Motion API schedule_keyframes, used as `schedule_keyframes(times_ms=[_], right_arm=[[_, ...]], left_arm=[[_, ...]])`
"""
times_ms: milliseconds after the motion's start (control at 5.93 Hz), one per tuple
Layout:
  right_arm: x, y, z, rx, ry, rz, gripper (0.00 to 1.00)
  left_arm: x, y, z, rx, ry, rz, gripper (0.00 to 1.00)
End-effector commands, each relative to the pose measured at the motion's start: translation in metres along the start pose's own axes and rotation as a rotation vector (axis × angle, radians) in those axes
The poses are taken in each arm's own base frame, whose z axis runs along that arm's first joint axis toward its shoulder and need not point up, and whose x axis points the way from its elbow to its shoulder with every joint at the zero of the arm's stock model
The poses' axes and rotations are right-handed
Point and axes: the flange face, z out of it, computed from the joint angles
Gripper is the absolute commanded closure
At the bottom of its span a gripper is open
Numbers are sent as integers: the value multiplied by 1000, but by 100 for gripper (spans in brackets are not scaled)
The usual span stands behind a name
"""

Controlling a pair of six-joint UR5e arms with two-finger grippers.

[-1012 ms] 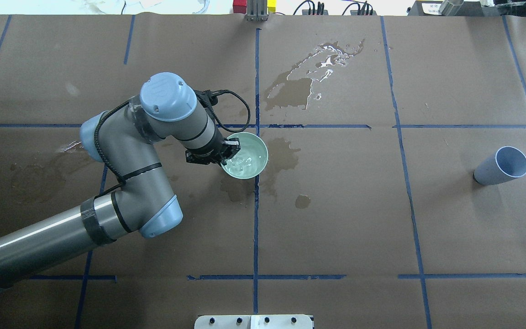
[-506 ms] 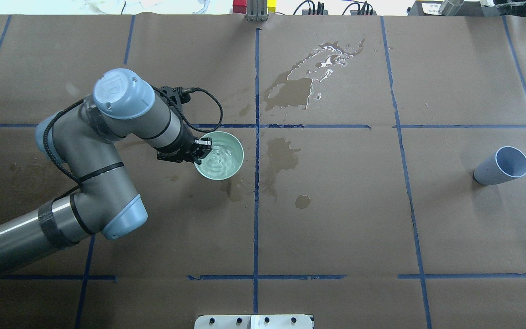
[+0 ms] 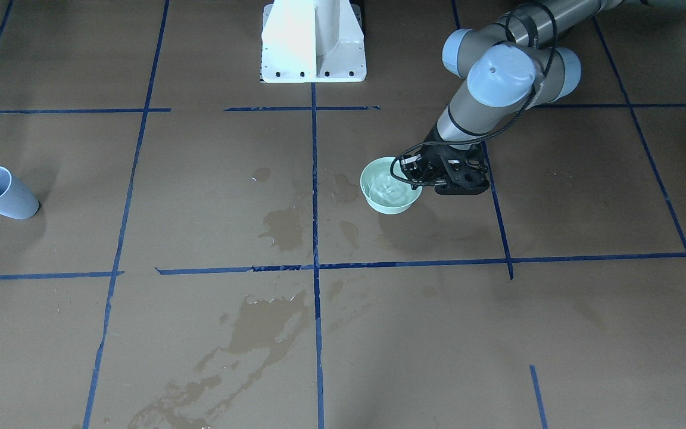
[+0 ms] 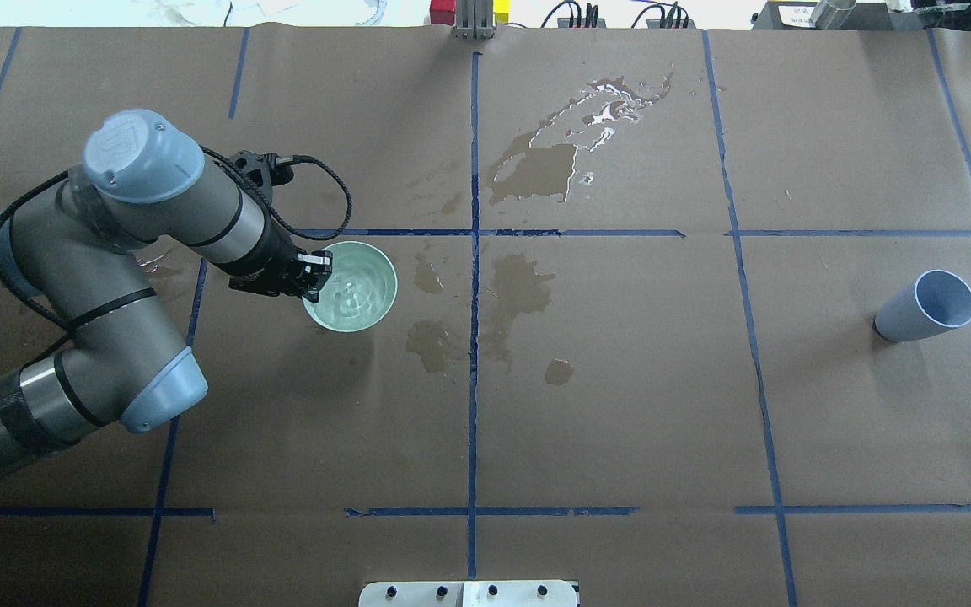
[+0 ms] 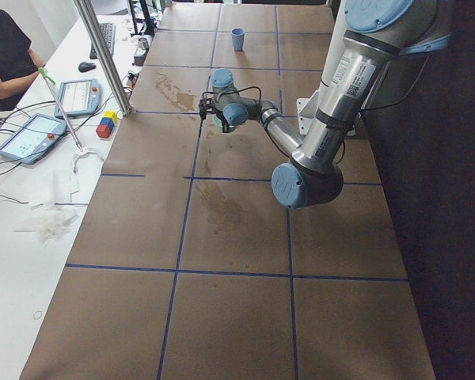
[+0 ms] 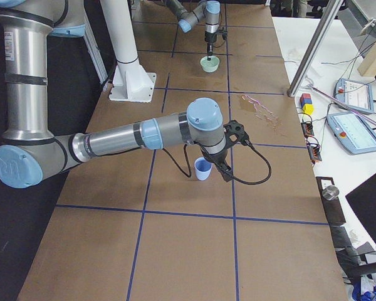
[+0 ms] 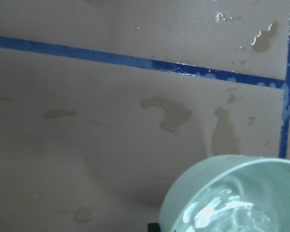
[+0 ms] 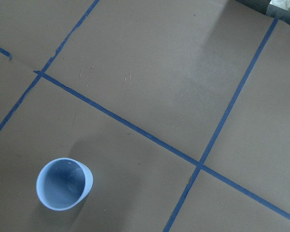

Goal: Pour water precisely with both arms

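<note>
Left gripper (image 4: 314,274) is pinching the green bowl (image 4: 381,276) by its rim, left of centre, with the water (image 4: 349,295) rippling inside. That one-sided grip is risking tilt and slosh in transit. Blue cup (image 4: 924,305) is sitting far right; right gripper (image 6: 224,169) is beside it, spread or pressed together I cannot tell.

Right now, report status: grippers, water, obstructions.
Left gripper shut on green bowl at rim. Right gripper unreadable; blue cup stands free. Water rippling in bowl. Only wet stains between bowl and cup.
</note>
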Motion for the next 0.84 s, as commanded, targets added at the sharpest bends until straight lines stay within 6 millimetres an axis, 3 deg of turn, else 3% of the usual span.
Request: schedule_keyframes(times_ms=[0,337,675], right_arm=[[0,0,1,-3,3,-1,0],[1,0,1,-5,6,0,0],[1,0,1,-4,7,-1,0]], left_arm=[[-60,-5,-16,-50,0,37,100],[-118,-4,-18,-60,-7,89,100],[-173,-7,-33,-76,24,110,100]])
